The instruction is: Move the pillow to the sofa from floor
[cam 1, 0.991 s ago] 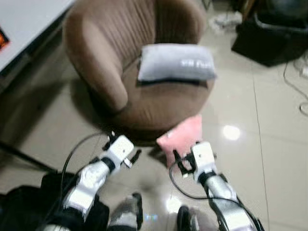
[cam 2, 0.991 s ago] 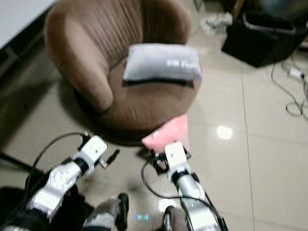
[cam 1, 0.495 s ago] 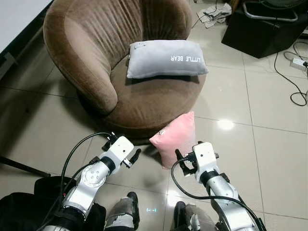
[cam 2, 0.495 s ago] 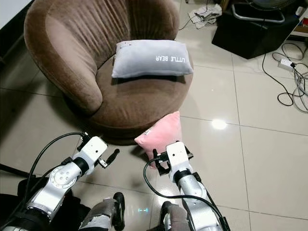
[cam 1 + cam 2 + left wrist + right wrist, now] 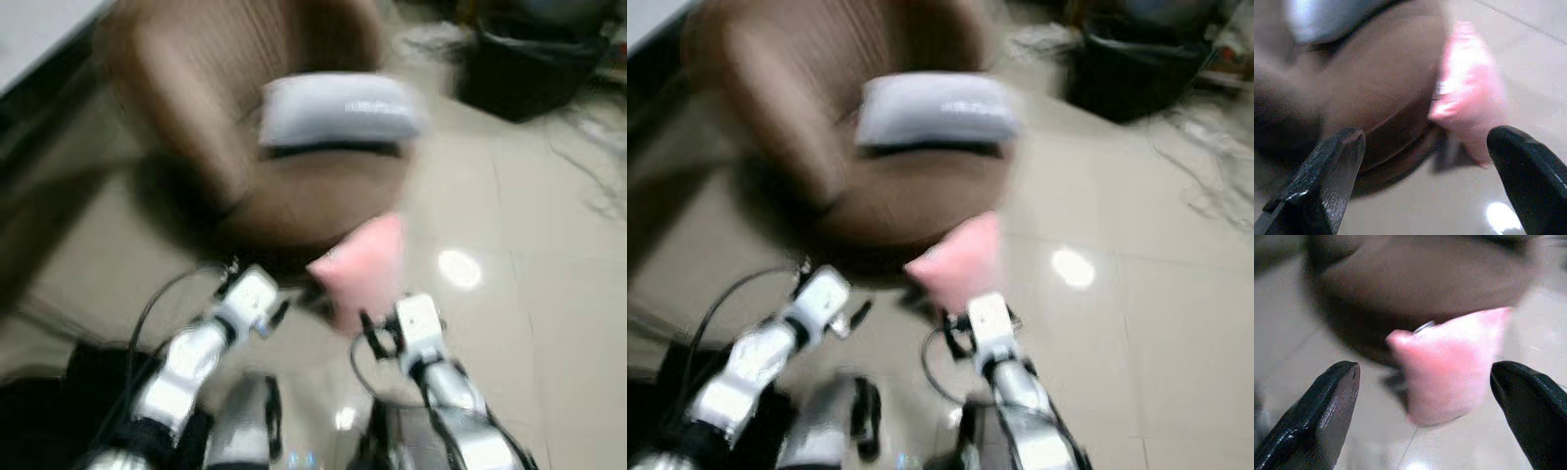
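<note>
Your head views are blurred, but the brown round sofa chair (image 5: 294, 186) holds a grey pillow (image 5: 338, 110) on its seat, while the pink pillow (image 5: 364, 266) stands on the tiled floor (image 5: 549, 294), leaning against the chair's front edge. Both arms reach forward and low — your left pincer (image 5: 279, 313) hovers just left of the pink pillow, fingers spread wide, and your right pincer (image 5: 367, 331) sits just before it, fingers likewise apart, gripping nothing.
</note>
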Available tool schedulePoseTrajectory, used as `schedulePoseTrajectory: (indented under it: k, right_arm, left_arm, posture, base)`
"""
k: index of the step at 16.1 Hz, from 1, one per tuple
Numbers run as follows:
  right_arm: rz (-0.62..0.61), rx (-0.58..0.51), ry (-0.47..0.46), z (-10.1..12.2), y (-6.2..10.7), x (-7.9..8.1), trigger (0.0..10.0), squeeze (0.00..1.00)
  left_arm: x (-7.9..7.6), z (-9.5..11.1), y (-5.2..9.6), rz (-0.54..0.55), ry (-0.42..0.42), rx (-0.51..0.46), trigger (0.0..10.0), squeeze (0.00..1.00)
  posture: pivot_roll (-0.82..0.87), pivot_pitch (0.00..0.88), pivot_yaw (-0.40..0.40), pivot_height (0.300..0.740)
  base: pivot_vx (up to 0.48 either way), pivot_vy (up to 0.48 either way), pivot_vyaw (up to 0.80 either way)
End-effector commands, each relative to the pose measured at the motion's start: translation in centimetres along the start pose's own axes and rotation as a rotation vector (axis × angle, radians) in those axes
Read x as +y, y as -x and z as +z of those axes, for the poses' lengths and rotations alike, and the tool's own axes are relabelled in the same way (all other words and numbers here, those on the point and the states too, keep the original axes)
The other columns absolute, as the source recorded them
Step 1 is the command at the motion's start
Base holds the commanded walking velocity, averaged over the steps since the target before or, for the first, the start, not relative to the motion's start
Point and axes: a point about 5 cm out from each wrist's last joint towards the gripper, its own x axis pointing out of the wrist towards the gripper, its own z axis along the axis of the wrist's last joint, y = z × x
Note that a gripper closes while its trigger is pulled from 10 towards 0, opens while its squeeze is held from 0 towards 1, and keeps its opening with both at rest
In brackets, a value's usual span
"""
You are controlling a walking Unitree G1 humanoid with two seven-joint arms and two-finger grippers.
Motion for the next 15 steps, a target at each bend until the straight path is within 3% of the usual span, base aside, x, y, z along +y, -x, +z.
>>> schedulePoseTrajectory:
  k: [1,10,15]
  right_arm:
    - [-0.009,0.006,-0.015,-0.30,0.19,0.14,10.0,0.07]
    - [-0.024,0.029,-0.046,-0.82,0.08,0.14,10.0,0.06]
    - [-0.022,0.029,-0.042,-0.91,0.05,0.22,10.0,0.04]
  left_arm:
    - [-0.88,-1.82,0.76,-0.031,0.012,0.079,10.0,0.00]
    - [-0.86,-1.96,0.79,-0.033,-0.001,0.088,10.0,0.00]
    - [-1.25,-1.51,0.78,-0.076,0.007,0.055,10.0,0.00]
  posture:
    - [0.08,0.228,-0.006,0.595]
    - [0.08,0.236,0.000,0.500]
    - [0.08,0.236,0.003,0.500]
  base:
    - [0.000,0.000,0.00]
    - [0.000,0.000,0.00]
    - [0.381,-0.225,0.00]
